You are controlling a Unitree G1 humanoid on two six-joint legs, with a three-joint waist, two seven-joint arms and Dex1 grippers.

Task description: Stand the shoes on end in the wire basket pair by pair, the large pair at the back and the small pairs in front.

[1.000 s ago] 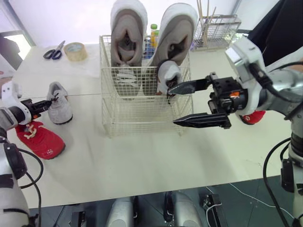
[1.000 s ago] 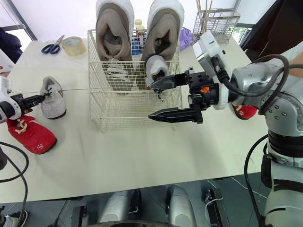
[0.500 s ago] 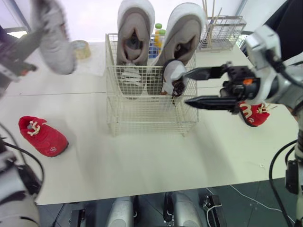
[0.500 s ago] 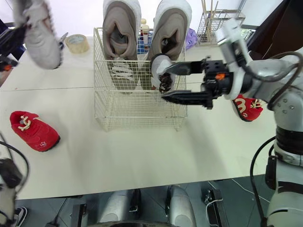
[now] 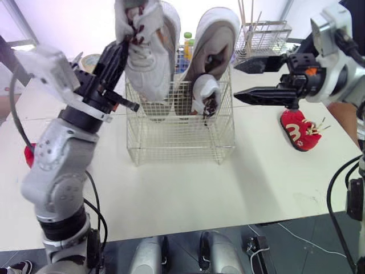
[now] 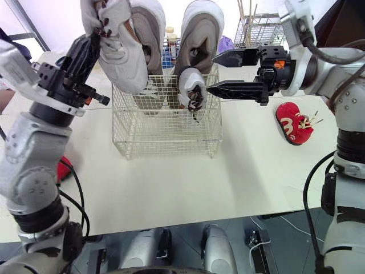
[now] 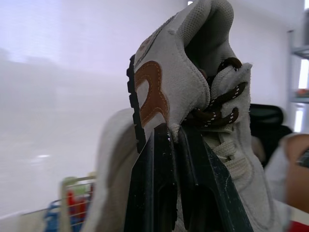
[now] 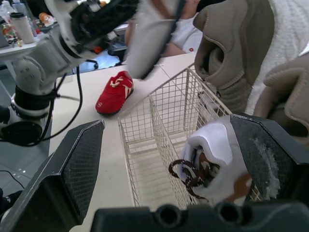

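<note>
Left eye view and right eye view look down on a white table (image 5: 171,188) with a wire basket (image 5: 177,137) standing on it.

The left gripper (image 5: 125,44) is raised above the basket's back left corner. Its two black fingers are pinched almost together on a small pale shoe (image 5: 140,57) with brown laces. In the left wrist view the fingers (image 7: 157,159) clamp the edge of the shoe's opening, just beside the laces. The shoe hangs from the gripper with its toe pointing down, over the basket's rim.

Right behind the held shoe, the large pair (image 5: 214,40) of pale grey shoes stands on end at the back of the basket, heels up. Its left shoe is partly hidden by the held shoe.

The right gripper (image 5: 236,83) hovers at the basket's right side, level with its upper rim. Its fingers are spread wide apart, with nothing between them, and point toward the basket. Just beyond its fingertips, a second small pale shoe (image 5: 205,94) stands on end inside the basket, in front of the right large shoe.

Below the right gripper's wrist, a red shoe (image 5: 299,130) lies on the table, well apart from the basket. Another red shoe (image 8: 114,92) lies on the table below the left arm, partly hidden by it in the eye views.
</note>
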